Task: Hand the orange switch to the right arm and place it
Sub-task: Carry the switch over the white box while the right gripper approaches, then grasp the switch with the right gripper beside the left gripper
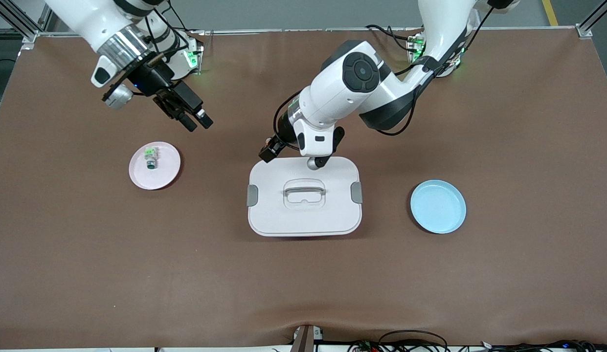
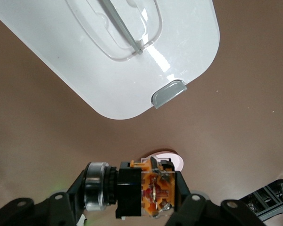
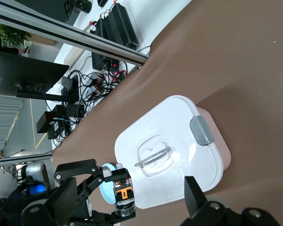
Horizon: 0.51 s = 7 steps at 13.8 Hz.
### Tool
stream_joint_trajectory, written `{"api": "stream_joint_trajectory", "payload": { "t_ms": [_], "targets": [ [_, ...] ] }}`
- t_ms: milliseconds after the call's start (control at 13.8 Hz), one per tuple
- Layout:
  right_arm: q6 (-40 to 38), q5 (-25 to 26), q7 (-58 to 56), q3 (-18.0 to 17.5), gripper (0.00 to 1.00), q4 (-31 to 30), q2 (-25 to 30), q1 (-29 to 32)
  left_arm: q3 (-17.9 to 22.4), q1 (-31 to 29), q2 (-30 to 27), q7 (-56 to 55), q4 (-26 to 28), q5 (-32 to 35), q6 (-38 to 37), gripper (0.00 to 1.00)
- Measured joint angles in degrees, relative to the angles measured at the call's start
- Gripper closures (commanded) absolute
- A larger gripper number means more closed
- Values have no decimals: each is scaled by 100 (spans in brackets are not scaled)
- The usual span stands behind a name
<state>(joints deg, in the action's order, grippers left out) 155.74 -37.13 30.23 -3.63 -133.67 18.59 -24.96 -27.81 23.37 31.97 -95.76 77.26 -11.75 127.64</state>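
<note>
A: Where is the orange switch (image 2: pixel 139 190) at this point?

B: Pinched in the left gripper (image 1: pixel 268 150), whose jaws are pressed onto its two ends. In the front view that gripper sits at centre frame, over the upper-left corner of the white lidded box (image 1: pixel 332 215). The left wrist view shows the switch low in the frame, lying sideways, round knob at one end and orange section at the other.

A: Why hold it sideways, up in the air?

B: Likely so its middle stays clear between the jaws, leaving the other arm something to take (a handover needs free surface).

A: And the right gripper (image 1: pixel 196 121)?

B: Upper left of the front view, over bare bench (image 1: pixel 303 293), jaws spread wide and empty. It points toward the middle, and the right wrist view has the switch in its lower left with the box lid above it, so it seems lined up to receive.

A: Where does the part go afterwards?

B: Probably the pink plate (image 1: pixel 167 168), just below that gripper in the front view; it already carries a pale green switch (image 1: pixel 150 158). The blue plate (image 1: pixel 438 206), at right of frame, lies bare.
</note>
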Motion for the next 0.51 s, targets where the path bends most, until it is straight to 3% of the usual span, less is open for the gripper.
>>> {"api": "stream_joint_trajectory", "payload": {
  "t_ms": [290, 507],
  "targets": [
    [1098, 0, 106, -22, 0, -509, -174, -534, 3, 0, 46, 0, -3, 0, 38, 100],
    [1793, 0, 209, -32, 0, -555, -650, -898, 22, -1, 58, 0, -19, 0, 203, 100]
  ]
}}
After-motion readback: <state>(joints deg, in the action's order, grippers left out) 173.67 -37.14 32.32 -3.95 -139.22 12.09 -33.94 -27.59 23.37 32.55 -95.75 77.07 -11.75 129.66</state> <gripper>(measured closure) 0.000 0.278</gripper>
